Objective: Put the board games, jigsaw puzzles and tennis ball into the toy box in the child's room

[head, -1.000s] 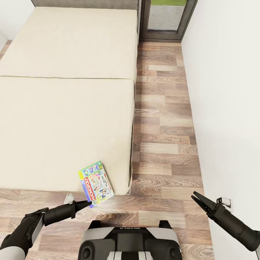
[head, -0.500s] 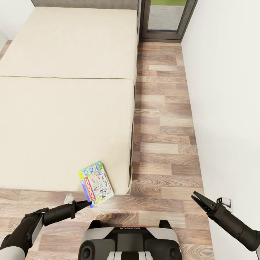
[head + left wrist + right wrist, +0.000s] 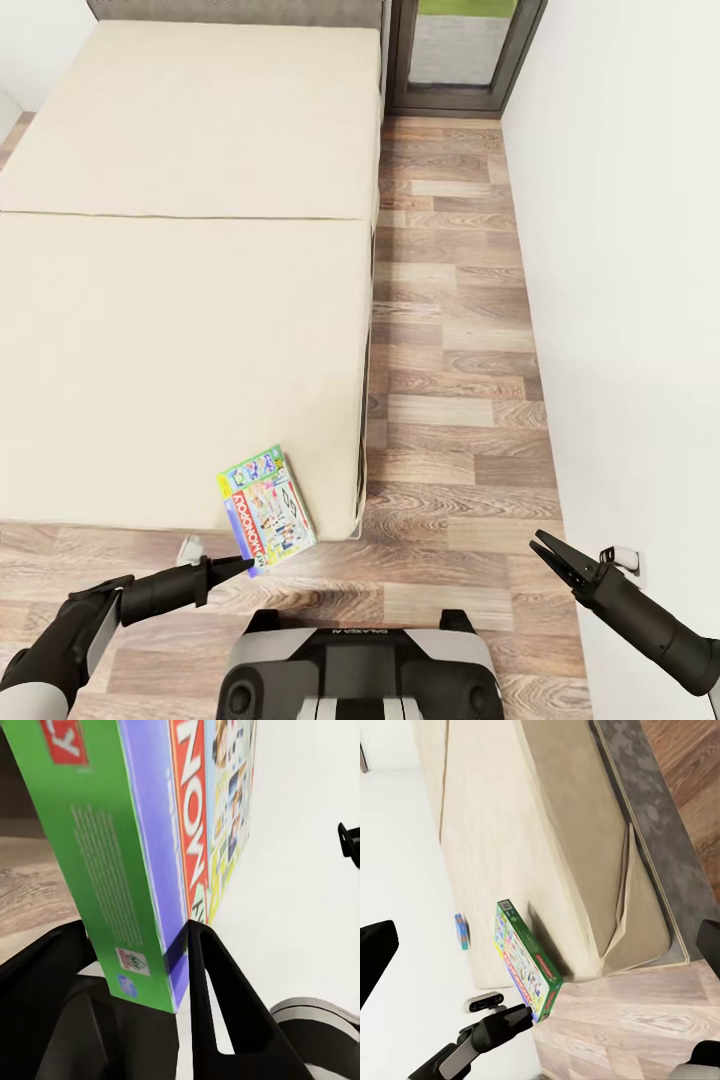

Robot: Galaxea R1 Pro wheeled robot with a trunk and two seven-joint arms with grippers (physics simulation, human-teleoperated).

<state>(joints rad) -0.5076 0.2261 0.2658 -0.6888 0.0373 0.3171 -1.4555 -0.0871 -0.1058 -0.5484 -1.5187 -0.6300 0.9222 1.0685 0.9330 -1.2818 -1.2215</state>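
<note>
The left gripper (image 3: 243,566) is at the near corner of the bed (image 3: 180,300), its jaws set either side of the game (image 3: 265,508)'s near edge; the left wrist view shows the box edge between the fingers (image 3: 214,990). The game is held up off the bed, over its near edge. Right of the bed, over the floor (image 3: 450,380), the right gripper (image 3: 548,552) hangs with jaws wide open and empty.

No visible change vs earlier frames, left hand (image 3: 243,565) still clamped on board game (image 3: 265,508) corner.
</note>
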